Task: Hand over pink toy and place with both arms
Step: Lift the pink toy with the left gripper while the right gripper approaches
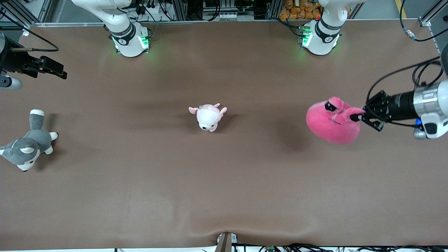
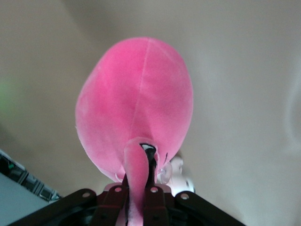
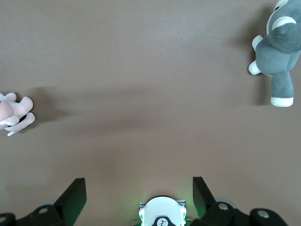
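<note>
The pink toy (image 1: 332,122) is hanging in the air over the table (image 1: 224,182) toward the left arm's end, in the front view, with its shadow lying apart from it on the brown surface. The left gripper (image 1: 359,117) is pinching it by one stalk eye, the jaws clamped together on that soft stalk. The right gripper (image 1: 52,68) is waiting over the right arm's end of the table, well apart from the toy. The pale pink-and-white plush (image 1: 208,117) is lying mid-table and the grey husky plush (image 1: 28,148) is lying near the right arm's end. By my judgement the pick-up is done and the handover is coming: the left arm needs to be carrying the toy toward the middle while the right arm is reaching in to meet it.

In the left wrist view the pink toy (image 2: 136,108) is dangling just past the fingers (image 2: 155,200), which are squeezing the eye stalk between them.

In the right wrist view the right gripper (image 3: 139,194) is showing its fingers (image 3: 75,195) spread wide and holding nothing, above bare table, with the husky (image 3: 277,52) and the pale plush (image 3: 14,115) at the edges
</note>
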`<state>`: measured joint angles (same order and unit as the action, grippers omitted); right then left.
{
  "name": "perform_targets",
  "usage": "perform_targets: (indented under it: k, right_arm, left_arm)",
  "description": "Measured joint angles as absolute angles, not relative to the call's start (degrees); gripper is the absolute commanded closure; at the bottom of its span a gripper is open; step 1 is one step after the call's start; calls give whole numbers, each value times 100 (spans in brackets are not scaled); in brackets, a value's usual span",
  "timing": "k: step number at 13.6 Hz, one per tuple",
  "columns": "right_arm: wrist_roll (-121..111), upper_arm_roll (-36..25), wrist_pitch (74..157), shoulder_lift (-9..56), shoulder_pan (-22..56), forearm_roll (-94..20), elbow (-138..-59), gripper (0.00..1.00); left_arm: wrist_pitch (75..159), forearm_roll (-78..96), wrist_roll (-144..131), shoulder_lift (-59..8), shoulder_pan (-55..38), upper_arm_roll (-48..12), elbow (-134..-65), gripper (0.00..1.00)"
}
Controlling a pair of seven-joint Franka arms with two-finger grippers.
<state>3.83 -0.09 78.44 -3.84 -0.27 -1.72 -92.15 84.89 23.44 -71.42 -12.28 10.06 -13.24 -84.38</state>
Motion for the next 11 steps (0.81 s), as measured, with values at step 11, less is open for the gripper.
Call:
perform_targets:
  k: [11]
  right_arm:
    - [1738,-20,7850,-121,83,-943,-9221,0]
  left_arm:
    - [10092,2310,-11374,-1297,-724,-3032,-7890,100]
